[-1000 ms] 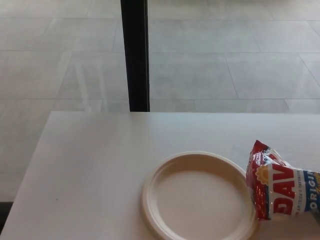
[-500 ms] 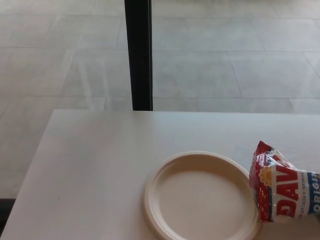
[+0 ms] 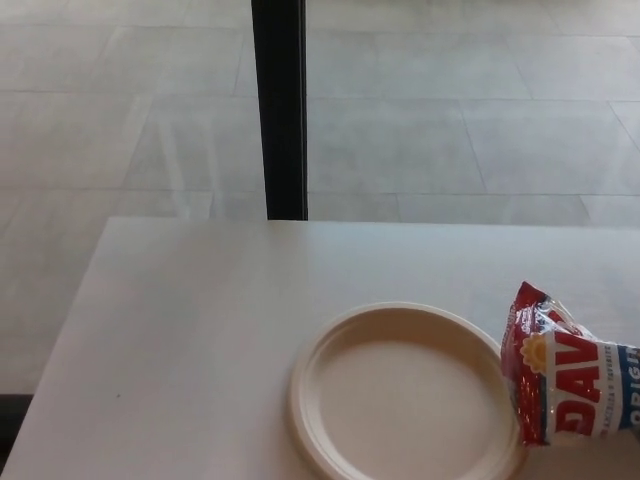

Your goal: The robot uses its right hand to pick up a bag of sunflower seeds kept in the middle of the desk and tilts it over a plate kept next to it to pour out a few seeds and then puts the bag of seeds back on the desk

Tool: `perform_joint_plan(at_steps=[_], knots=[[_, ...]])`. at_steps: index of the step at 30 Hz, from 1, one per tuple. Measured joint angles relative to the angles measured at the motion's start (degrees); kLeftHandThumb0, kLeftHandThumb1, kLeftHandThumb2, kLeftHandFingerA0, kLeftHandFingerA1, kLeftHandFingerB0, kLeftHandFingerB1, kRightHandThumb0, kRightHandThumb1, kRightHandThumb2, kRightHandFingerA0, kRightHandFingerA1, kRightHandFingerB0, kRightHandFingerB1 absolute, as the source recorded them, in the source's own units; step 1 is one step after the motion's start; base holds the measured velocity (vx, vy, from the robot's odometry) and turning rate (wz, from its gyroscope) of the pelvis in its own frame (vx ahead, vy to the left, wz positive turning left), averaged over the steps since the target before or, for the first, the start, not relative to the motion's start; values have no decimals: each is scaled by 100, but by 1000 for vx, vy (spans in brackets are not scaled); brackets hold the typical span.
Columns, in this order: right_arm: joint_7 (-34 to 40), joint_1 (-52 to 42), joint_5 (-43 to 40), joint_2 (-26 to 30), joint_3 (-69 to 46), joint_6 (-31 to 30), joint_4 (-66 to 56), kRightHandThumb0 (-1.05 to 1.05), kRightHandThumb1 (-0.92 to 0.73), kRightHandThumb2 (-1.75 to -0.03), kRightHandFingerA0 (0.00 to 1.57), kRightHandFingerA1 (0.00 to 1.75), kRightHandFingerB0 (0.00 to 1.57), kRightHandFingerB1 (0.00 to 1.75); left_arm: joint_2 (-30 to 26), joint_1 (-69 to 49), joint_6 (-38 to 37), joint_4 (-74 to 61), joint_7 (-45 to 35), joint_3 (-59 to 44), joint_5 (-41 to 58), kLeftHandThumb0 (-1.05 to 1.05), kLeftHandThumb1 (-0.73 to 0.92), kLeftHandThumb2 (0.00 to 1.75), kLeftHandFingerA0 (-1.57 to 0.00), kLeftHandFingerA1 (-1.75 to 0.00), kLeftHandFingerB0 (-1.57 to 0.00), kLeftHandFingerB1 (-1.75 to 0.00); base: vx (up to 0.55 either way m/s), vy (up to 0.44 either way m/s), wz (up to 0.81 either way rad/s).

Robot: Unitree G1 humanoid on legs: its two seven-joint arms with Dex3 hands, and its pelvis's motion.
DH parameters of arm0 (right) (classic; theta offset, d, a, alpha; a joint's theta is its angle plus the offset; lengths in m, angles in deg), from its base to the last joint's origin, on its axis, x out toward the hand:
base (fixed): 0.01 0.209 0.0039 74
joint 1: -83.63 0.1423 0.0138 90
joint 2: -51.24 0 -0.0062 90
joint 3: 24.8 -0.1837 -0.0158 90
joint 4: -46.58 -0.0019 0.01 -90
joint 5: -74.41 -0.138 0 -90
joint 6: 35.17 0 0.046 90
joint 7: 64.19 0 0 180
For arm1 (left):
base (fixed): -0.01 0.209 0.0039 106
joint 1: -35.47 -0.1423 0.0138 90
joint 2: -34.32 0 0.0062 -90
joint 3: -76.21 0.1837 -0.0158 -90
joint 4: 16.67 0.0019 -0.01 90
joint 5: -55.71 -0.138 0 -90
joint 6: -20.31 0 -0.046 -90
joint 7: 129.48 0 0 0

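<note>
A red, white and blue bag of sunflower seeds (image 3: 568,375) lies on its side at the right edge of the head view, its crimped red end touching the plate's right rim. The cream paper plate (image 3: 310,390) sits on the white desk (image 3: 190,330) at lower centre, with nothing in it. Part of the bag runs off the picture's right edge. Neither of my hands shows in this view.
The desk's far edge runs across the middle of the picture, its left edge slants down at the left. Beyond it stands a black vertical post (image 3: 280,110) in front of a tiled floor (image 3: 450,100).
The whole picture has shifted slightly, so the camera moved a little; the bag and plate keep their places relative to each other.
</note>
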Motion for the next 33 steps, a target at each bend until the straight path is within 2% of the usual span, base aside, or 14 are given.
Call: perform_joint_plan(at_steps=[1,11,12,16,17,18,22,23,26,28,29,30,32,33], knots=[[-19,8,83,20,128,-6,-5,-103,-60,-101,0,0,0,4,0,0,-4,11,-10,2,0,-36,46,68,-42,-77,-41,-65,0,0,0],[4,235,891,34,980,-28,324,-102,-66,-103,0,3,0,1,-9,-26,-44,-1,-26,6,9,-33,49,68,-44,-76,-40,-64,0,0,0],[15,287,976,44,1028,-24,390,-104,-68,-105,0,2,0,1,-17,-16,-47,16,-25,13,9,-34,35,90,-43,-72,-38,-66,0,0,0],[61,502,1251,72,1175,5,681,-104,-67,-105,0,1,0,0,-44,5,-58,100,-19,35,9,-37,48,69,-42,-78,-39,-65,0,0,0],[78,534,1310,73,1194,13,733,-104,-67,-105,0,2,0,0,-46,6,-66,104,-22,31,12,-36,34,91,-42,-72,-36,-66,0,0,0],[91,565,1372,73,1219,23,783,-104,-67,-104,0,1,0,0,-49,8,-73,120,-24,23,21,-38,46,68,-42,-78,-39,-64,0,0,0],[120,705,1586,74,1356,60,927,-104,-67,-104,0,2,0,0,-66,53,-91,196,-24,7,53,-37,34,90,-42,-72,-36,-66,0,0,0],[139,748,1643,74,1397,84,978,-104,-66,-103,0,1,0,1,-71,65,-93,196,-24,1,64,-40,48,67,-44,-80,-40,-65,0,0,0],[237,932,1875,74,1602,156,1244,-103,-65,-102,0,0,0,3,-95,79,-109,202,-15,28,72,-40,47,67,-46,-81,-40,-65,0,0,0],[295,1009,2008,74,1711,195,1390,-101,-62,-100,0,0,0,4,-100,100,-110,218,-9,27,84,-39,49,68,-43,-77,-38,-63,0,0,0],[318,1042,2064,74,1763,219,1454,-100,-60,-100,0,0,0,6,-101,100,-112,223,-9,27,88,-37,35,90,-44,-73,-34,-65,0,0,0],[343,1090,2139,73,1849,240,1533,-100,-60,-98,0,0,0,8,-102,101,-109,225,-4,20,95,-36,49,70,-43,-79,-35,-64,0,0,0],[367,1146,2258,73,1978,272,1634,-100,-60,-98,0,0,0,8,-101,91,-107,169,3,4,117,-36,49,70,-43,-79,-35,-64,0,0,0],[379,1162,2301,72,2028,286,1666,-100,-60,-97,0,0,0,12,-101,83,-107,134,4,-4,127,-38,36,92,-44,-74,-36,-66,0,0,0]])
